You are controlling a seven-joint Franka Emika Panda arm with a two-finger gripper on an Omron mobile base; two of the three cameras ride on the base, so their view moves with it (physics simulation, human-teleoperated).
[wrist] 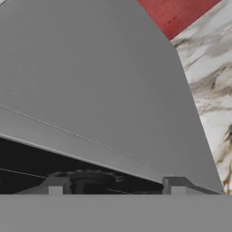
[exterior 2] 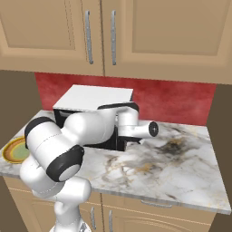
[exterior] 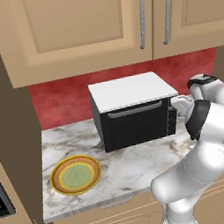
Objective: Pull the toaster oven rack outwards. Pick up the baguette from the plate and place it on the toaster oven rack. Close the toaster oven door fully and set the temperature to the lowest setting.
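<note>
The black toaster oven [exterior: 136,123] with its white top stands at the back of the counter. The toaster oven door [exterior: 134,128] is closed, its grey bar handle [exterior: 134,110] along the top edge, so the rack is hidden behind it. The plate [exterior: 76,175] lies bare at the front left; its edge [exterior 2: 13,151] also shows past my arm. The baguette is out of view. My gripper [exterior: 176,106] is at the oven's right-hand control strip. In the hand view its fingertips [wrist: 55,186] stand apart on either side of a dark round knob [wrist: 88,181]; contact is unclear.
Marble counter [exterior: 132,169] runs in front of and to the right of the oven [exterior 2: 172,158]. Red backsplash [exterior: 62,101] lies behind it. Tan wall cabinets [exterior: 96,20] hang just above the oven. A dark side wall [exterior: 9,123] bounds the left.
</note>
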